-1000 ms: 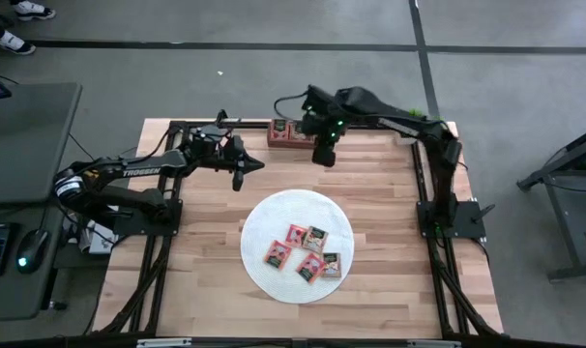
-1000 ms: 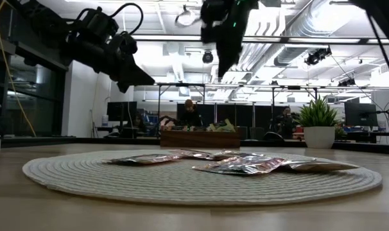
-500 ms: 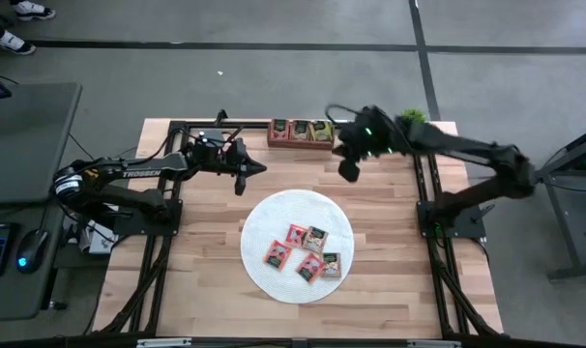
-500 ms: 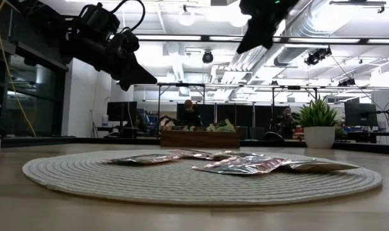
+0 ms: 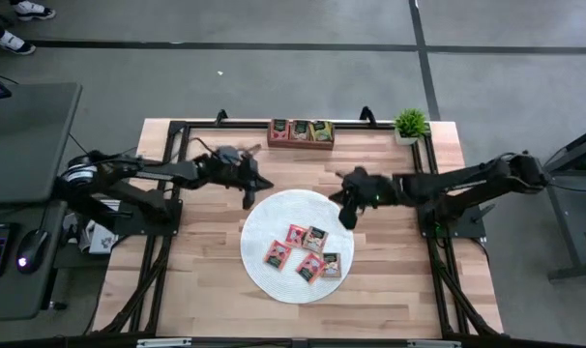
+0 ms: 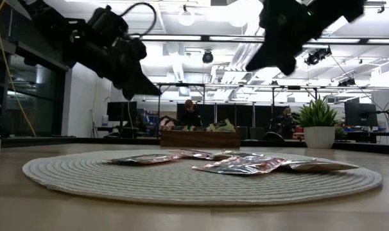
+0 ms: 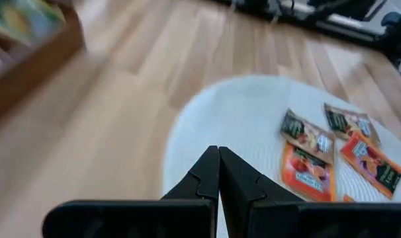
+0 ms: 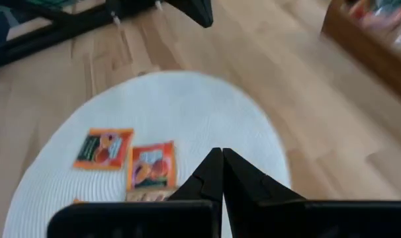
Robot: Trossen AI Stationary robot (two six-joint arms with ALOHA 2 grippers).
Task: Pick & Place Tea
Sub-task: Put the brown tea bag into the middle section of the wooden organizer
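having swung away from the wooden tray point(image 5: 301, 132), right gripper point(image 5: 346, 218) is now hovering closed and empty beside the white mat point(image 5: 259, 263), opposite the closed left gripper point(image 5: 249, 199).

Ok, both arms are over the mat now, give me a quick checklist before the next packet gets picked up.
1. Right gripper empty and shut, above the mat's right edge: ok.
2. Left gripper empty and shut, above the mat's upper left edge: ok.
3. Jaws opened for a grasp: not ok, both are closed.
4. Tea packets on the mat, five in the high view, lying flat: ok.
5. Wooden tray at the far edge uncovered by either arm: ok.
6. Free room in the tray: cannot tell.
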